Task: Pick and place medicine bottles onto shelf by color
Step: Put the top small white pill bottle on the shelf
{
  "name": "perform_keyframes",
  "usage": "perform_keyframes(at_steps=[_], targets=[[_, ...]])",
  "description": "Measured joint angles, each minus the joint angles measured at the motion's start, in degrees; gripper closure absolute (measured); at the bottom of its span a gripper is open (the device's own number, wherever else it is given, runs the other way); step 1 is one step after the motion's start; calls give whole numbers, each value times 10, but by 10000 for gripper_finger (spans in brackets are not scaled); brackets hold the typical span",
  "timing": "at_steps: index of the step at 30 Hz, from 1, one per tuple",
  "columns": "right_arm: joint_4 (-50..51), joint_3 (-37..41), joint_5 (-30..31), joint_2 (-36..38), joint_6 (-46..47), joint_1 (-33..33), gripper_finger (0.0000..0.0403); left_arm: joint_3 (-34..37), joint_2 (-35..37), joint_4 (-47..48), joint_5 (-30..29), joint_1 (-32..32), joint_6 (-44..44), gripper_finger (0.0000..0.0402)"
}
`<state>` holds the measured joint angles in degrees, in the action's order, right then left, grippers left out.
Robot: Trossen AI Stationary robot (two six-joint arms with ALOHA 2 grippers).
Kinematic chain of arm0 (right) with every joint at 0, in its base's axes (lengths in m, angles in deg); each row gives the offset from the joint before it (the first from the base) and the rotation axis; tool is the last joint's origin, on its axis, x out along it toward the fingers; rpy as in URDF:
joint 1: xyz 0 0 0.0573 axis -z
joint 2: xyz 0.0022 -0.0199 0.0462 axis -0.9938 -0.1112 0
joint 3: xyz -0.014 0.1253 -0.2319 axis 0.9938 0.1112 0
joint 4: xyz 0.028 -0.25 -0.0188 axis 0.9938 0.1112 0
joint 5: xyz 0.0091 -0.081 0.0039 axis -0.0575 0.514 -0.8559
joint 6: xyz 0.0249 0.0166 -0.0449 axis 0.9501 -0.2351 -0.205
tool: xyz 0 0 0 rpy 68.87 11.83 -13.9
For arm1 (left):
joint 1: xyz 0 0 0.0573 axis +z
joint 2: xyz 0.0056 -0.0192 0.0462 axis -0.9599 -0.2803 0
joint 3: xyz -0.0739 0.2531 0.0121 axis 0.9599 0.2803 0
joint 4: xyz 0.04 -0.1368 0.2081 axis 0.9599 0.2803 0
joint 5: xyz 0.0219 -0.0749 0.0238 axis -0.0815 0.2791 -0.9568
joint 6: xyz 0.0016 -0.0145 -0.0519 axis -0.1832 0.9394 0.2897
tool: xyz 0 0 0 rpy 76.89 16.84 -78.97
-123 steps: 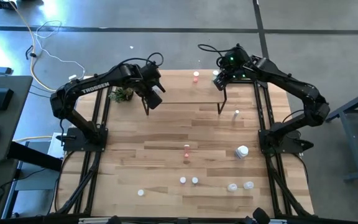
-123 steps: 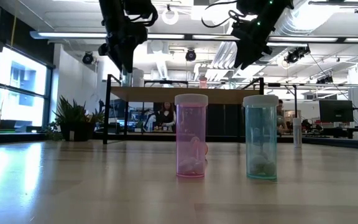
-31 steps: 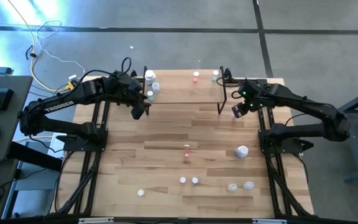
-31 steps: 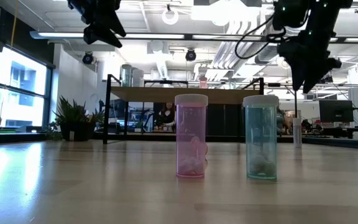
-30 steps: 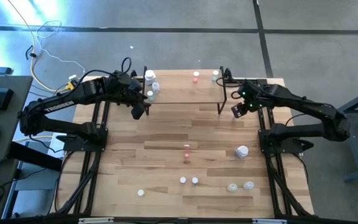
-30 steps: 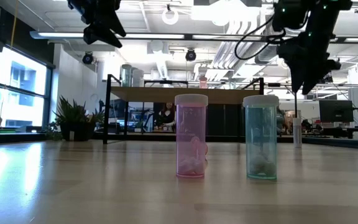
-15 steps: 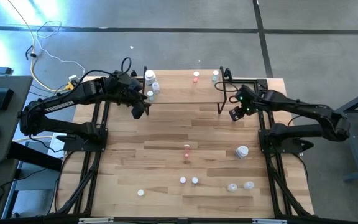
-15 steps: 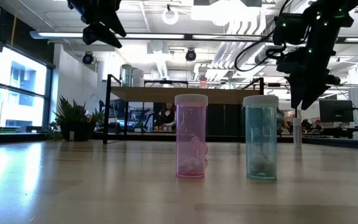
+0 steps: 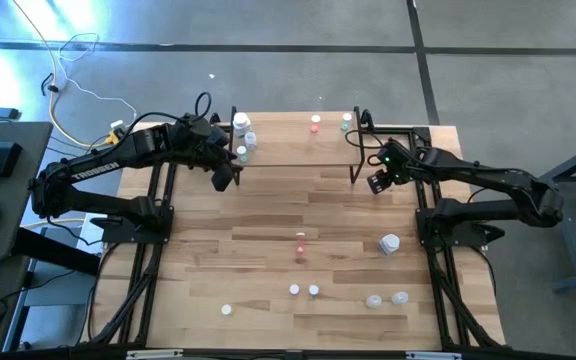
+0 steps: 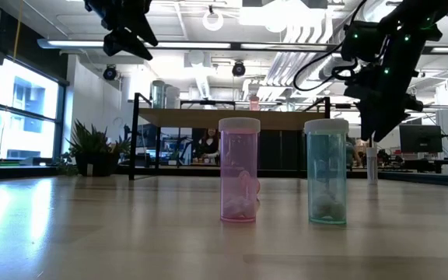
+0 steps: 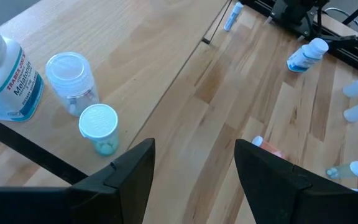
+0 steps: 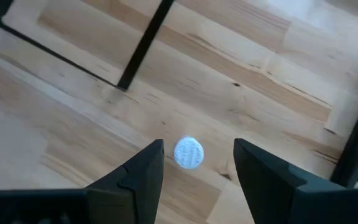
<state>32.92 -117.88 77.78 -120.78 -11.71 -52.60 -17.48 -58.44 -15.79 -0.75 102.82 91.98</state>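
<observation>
The shelf point(image 9: 288, 142) stands at the table's far side. At its left end stand three white and clear medicine bottles point(image 11: 70, 74); a pink one point(image 9: 315, 122) and a green one point(image 9: 347, 120) stand toward its right end. My right gripper point(image 12: 197, 149) hangs open, pointing steeply down, by the shelf's right legs. Its fingers stand on either side of a small white-capped bottle point(image 12: 188, 153) upright on the table, above its cap. My left gripper point(image 9: 223, 178) waits open and high at the shelf's left end, with nothing between its fingers point(image 11: 194, 155).
Loose bottles dot the near half of the table: a pink one point(image 9: 300, 240), a larger white one point(image 9: 389, 243) and several small ones point(image 9: 304, 290). A pink bottle point(image 10: 239, 169) and a teal bottle point(image 10: 327, 171) stand close to the low camera. A plant point(image 10: 92, 148) is at the far left.
My right gripper has come down toward the small white-capped bottle beside the shelf's right legs, shifting toward the table's near side, its fingers still apart.
</observation>
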Motion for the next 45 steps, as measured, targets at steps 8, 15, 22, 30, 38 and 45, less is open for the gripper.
perform_keyframes(at_steps=[8, 15, 22, 30, 38, 45], targets=[[1, 0, 1, -7, -1, 1, 217, 0, 0, 0, 0, 0, 0, 193], [0, 0, 6, -50, -1, 1, 217, 0, 0, 0, 0, 0, 0, 193], [-8, 0, 4, -72, -1, 1, 217, 0, 0, 0, 0, 0, -1, 193], [-13, 0, -7, -85, -1, 1, 249, 0, 0, 0, 0, 0, -2, 193], [-15, 0, -8, -86, 4, 1, 305, 0, 0, 1, -1, 0, -2, 193], [-3, -9, -33, -86, 21, 1, 336, 0, 0, 1, -5, 0, -12, 193]])
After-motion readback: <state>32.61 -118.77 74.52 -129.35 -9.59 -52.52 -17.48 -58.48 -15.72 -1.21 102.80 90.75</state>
